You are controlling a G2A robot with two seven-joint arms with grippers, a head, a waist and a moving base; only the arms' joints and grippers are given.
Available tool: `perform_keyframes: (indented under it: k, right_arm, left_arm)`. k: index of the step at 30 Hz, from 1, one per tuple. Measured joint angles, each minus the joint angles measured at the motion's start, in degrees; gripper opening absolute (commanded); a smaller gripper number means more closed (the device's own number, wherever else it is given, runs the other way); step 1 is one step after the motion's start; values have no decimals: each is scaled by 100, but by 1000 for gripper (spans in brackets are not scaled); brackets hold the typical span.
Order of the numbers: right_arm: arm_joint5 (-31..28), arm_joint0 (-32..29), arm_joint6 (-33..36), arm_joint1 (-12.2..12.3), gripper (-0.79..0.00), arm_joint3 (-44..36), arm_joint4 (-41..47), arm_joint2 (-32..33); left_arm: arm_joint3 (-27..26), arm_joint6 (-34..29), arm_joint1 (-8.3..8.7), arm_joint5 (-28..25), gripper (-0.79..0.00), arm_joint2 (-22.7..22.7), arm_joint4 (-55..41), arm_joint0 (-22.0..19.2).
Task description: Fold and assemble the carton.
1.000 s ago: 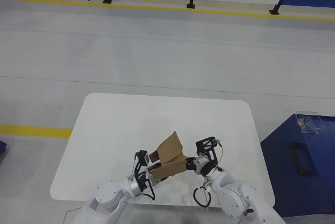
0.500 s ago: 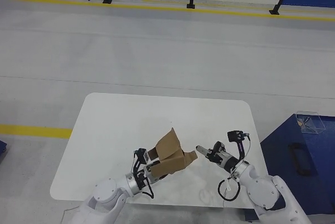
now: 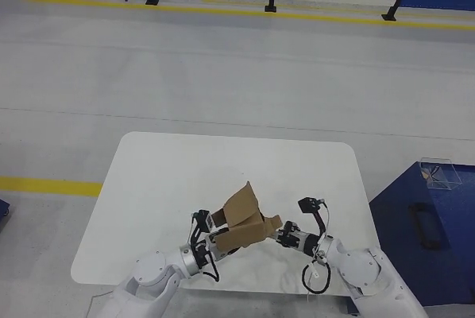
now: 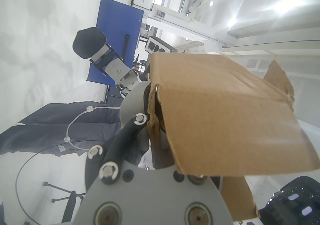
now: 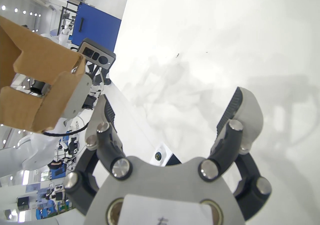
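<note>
Progress looks approx. halfway at best: carton [image 3: 244,219] is opened from flat into a rough sleeve, but no end is seen closed. One flap is seen standing up at 12 o'clock of the body and another is splayed out at 3 o'clock. Neither is tucked, so folding-in and locking of the flaps is judged to be left. Carton is found near the 6 o'clock edge of table [image 3: 166,175], carried at left gripper [image 3: 208,230], which is set at 8 o'clock of it. That gripper is clamped on the cardboard, w/ a wall of the box pinched between its jaws. Right gripper [image 5: 172,100] is held spread wide w/ nothing between its jaws, just beside the 3 o'clock flap; touch or gap there isn't clear. Hidden: most of the sleeve's inside, its underside and the far end, so any flaps down there can't be judged. Whether the box rests on the table or is lifted clear of it can't be made out either.
</note>
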Motion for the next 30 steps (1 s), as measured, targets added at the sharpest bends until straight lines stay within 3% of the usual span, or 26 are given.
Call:
perform_keyframes:
  k: [9, 30]
  right_arm:
    - [-328, -130, 194, 57, 0, -229, 594, 369]
    - [-309, -72, 160, 102, 0, -413, 671, 520]
  left_arm:
    - [43, -20, -10, -15, -785, 29, 3, -5]
    - [115, 74, -61, 22, -785, 205, 150, -109]
